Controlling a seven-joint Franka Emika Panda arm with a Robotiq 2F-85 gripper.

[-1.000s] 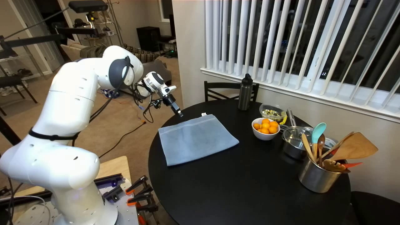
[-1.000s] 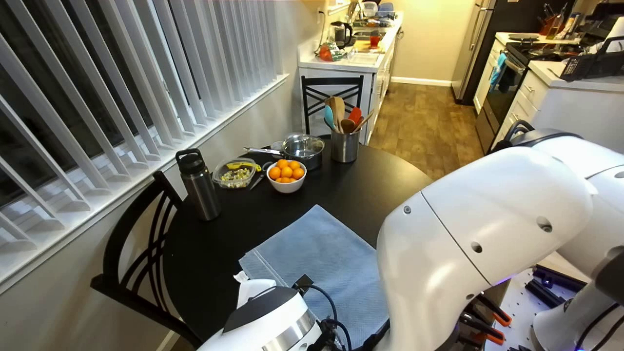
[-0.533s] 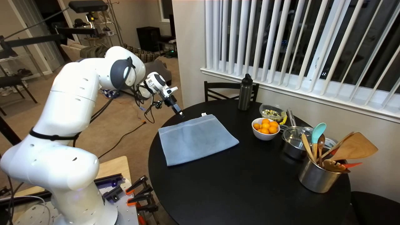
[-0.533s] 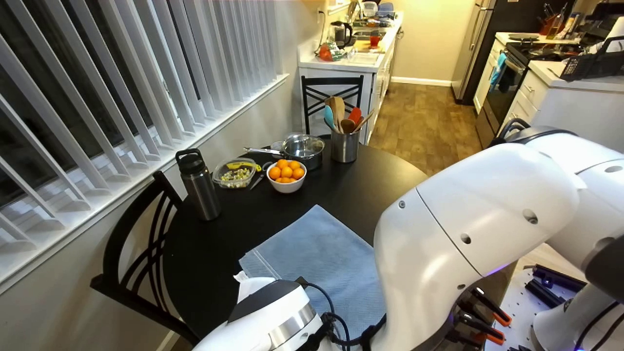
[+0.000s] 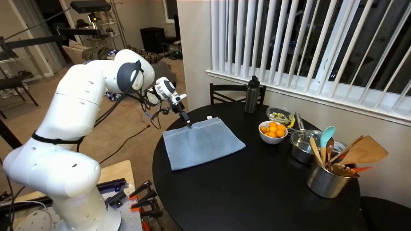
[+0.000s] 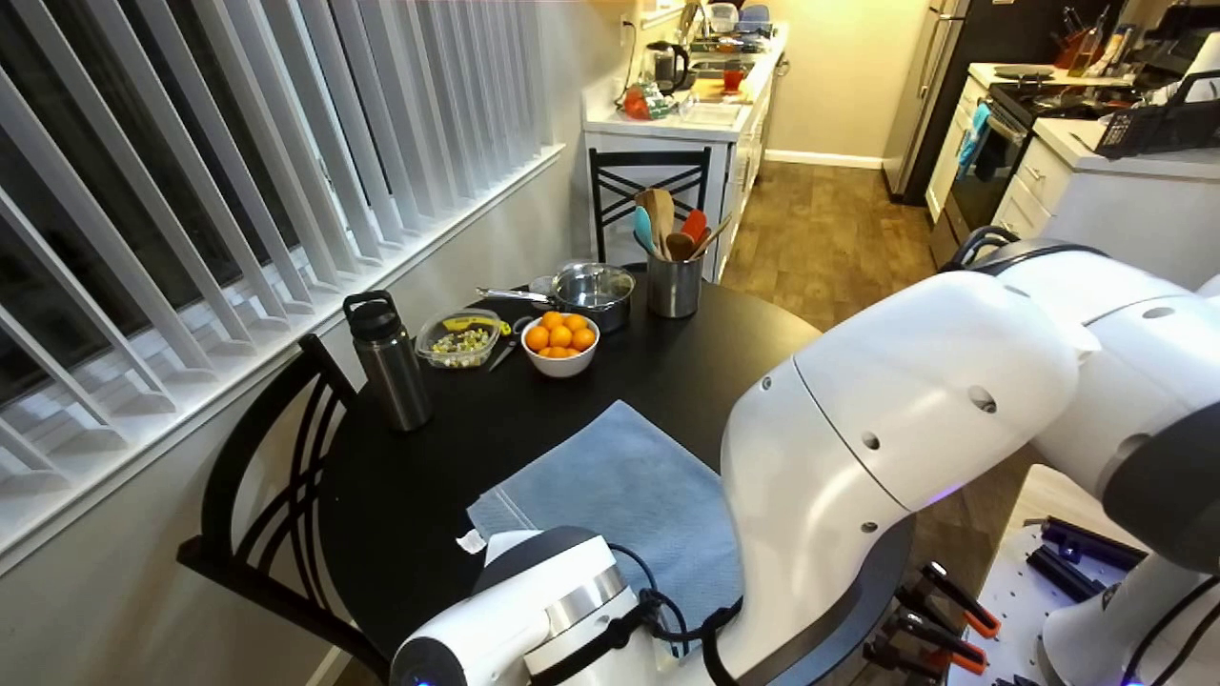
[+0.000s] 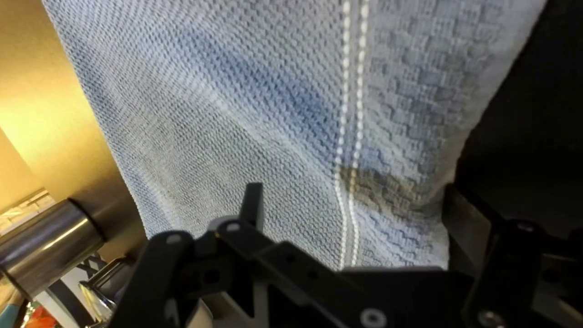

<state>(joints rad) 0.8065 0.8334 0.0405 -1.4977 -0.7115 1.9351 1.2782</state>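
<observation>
- Since the round black table (image 5: 253, 183) lies beneath your black two-fingered gripper (image 7: 354, 200), descending too far could jam its fingertips.
- The rectangular blue-grey woven cloth (image 5: 204, 146) lies right beneath the gripper's widely parted fingers; one seems to touch its edge, so pushing sideways might bunch it.
- Compared with a second ago, your gripper sits lower, at the cloth's white-stitched hem (image 7: 401, 109).

In an exterior view: cloth (image 6: 620, 476) flat on black tabletop (image 6: 696, 372), arm (image 6: 858, 410) hiding part; oranges (image 6: 560, 335) in bowl (image 6: 560, 366), pot (image 6: 615, 312) just beside, tub (image 6: 459, 341) between bowl and upright bottle (image 6: 394, 376)
</observation>
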